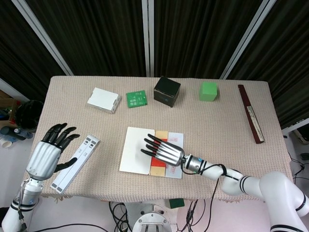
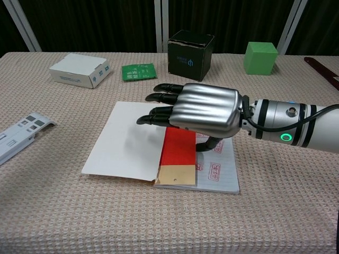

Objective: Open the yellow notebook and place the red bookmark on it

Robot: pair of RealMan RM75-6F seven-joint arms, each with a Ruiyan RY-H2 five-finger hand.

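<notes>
Already the yellow notebook (image 2: 132,143) lay open at table centre, the red bookmark (image 2: 179,150) on it, long axis near-to-far, directly beneath the right hand (image 2: 204,110), released and hovering; left hand (image 1: 46,153) idled open, well apart.

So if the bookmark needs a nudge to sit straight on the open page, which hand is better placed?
The right hand. It hovers directly over the red bookmark on the open notebook. The left hand is at the table's far left edge, by the long white strip.
</notes>
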